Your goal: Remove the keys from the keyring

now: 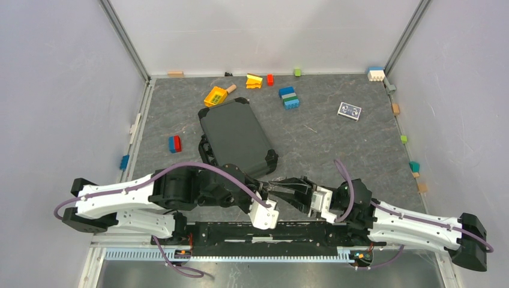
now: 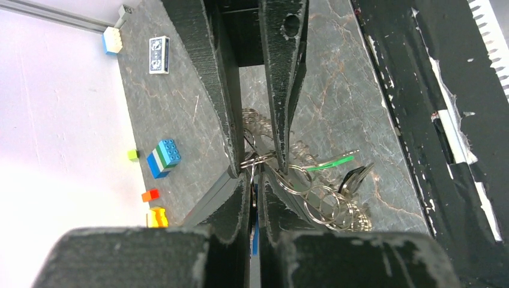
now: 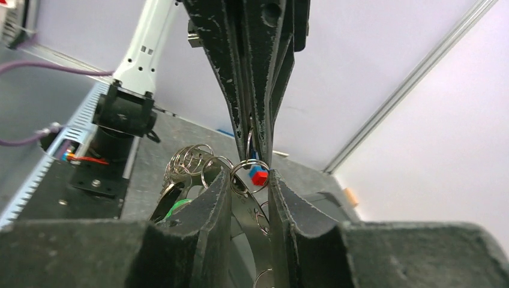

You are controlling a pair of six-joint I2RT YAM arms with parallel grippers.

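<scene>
Starting on the keyring [image 2: 300, 189]: held up between the two grippers, high over the grey marbled table [image 2: 180, 114], just ahead of the arm bases at the near edge. Seeing a tangle of small steel loops on it, trailing off to the rail side of the fingers. Picking out the keys [image 2: 355, 179] bunched at that outer end, with a thin green tag [image 2: 329, 162] sticking out just above them. Not managing to tell whether they are touching the tabletop.

Finding the left gripper [image 2: 254, 180] pinched almost fully together on the keyring, gripping a wire loop right at its fingertips, with a sliver of blue showing in the slit. Meeting it tip to tip, the right gripper [image 3: 249, 180], pointing in from the opposite side, standing narrow rather than wide, clamping a band of the keyring's metal in its gap. Noting most of the loops and all the visible keys sitting outside both grips, off to one side.

Moving outward now: spotting a black hard case [image 1: 237, 135] just behind the left arm. Spotting too a stack of blue, green and white bricks [image 1: 290, 98] and a pack of cards [image 1: 349, 110], well apart toward the back wall.
</scene>
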